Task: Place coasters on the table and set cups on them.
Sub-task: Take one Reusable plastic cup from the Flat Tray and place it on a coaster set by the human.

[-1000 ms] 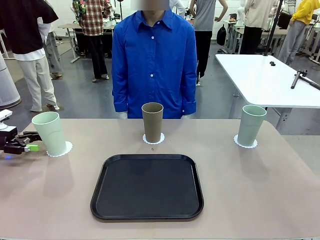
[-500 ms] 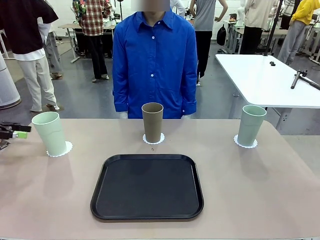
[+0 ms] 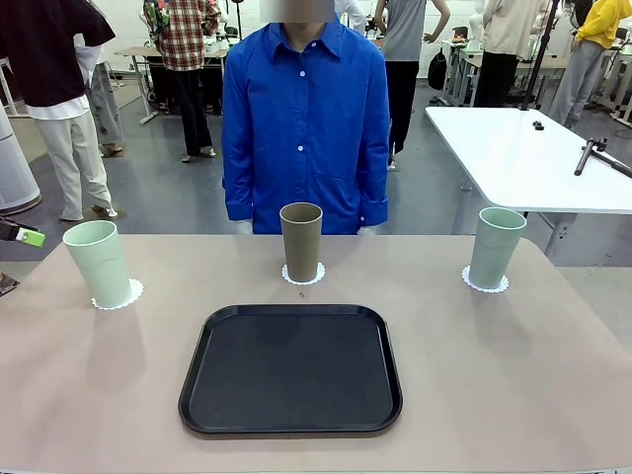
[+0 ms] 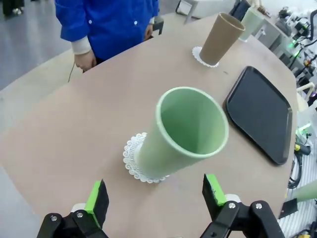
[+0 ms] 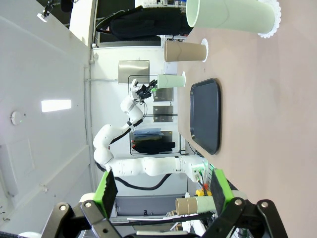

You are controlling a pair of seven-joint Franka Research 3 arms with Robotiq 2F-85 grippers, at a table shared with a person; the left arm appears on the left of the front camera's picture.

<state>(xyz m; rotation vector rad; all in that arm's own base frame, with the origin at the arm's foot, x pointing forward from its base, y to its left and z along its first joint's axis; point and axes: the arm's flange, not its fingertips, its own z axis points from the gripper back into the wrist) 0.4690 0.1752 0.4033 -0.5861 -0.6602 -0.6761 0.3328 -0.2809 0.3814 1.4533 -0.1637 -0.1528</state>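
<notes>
Three cups stand upright on white lacy coasters on the beige table (image 3: 494,375). A mint cup (image 3: 98,262) stands on its coaster (image 3: 133,293) at the left, an olive-brown cup (image 3: 301,240) at the far middle, and another mint cup (image 3: 495,247) on a coaster (image 3: 486,286) at the right. My left gripper (image 3: 17,261) hangs open at the left edge, clear of the left cup. In the left wrist view that gripper (image 4: 155,196) looks down at the mint cup (image 4: 188,129) and coaster (image 4: 131,158). My right gripper (image 5: 162,186) is open and holds nothing, far from the right mint cup (image 5: 230,15).
A black tray (image 3: 290,369) lies bare on the near middle of the table. A person in a blue shirt (image 3: 301,118) stands at the far edge behind the olive-brown cup, with a hand (image 4: 84,59) by the table. A white table (image 3: 523,158) stands behind on the right.
My left gripper has pulled back left and upward, away from the left mint cup, and now barely shows at the front view's edge. The cups and coasters have not moved.
</notes>
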